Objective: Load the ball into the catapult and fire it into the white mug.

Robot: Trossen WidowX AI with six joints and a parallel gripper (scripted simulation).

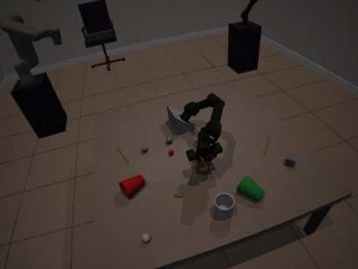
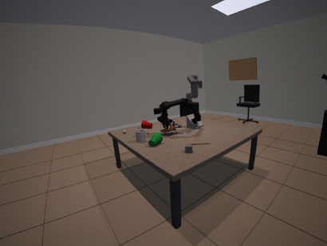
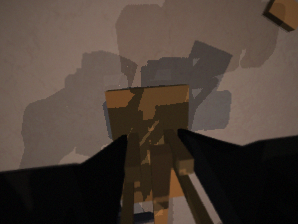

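The wooden catapult [image 1: 205, 168] [image 2: 168, 131] [image 3: 170, 95] stands on the table under the arm, partly hidden by it. My gripper [image 1: 203, 158] [image 3: 152, 136] is shut on the catapult's frame, with one finger at each side of the uprights. The white mug [image 1: 223, 211] [image 2: 140, 136] stands upright near the table's front edge. A small red ball [image 1: 171, 152] lies left of the catapult in the top view, and a white ball [image 1: 146, 237] [image 2: 124, 132] lies near the front edge. I cannot tell whether a ball is in the catapult.
A green cup [image 1: 251, 189] [image 2: 155, 140] lies right of the mug and a red cup [image 1: 132, 185] [image 2: 147, 124] lies at the left. Two grey balls [image 1: 169, 140] [image 1: 144, 148], an orange block [image 1: 179, 195], a grey cube [image 1: 291, 160] [image 2: 188, 148] and two thin sticks [image 1: 122, 155] [image 1: 266, 146] lie around.
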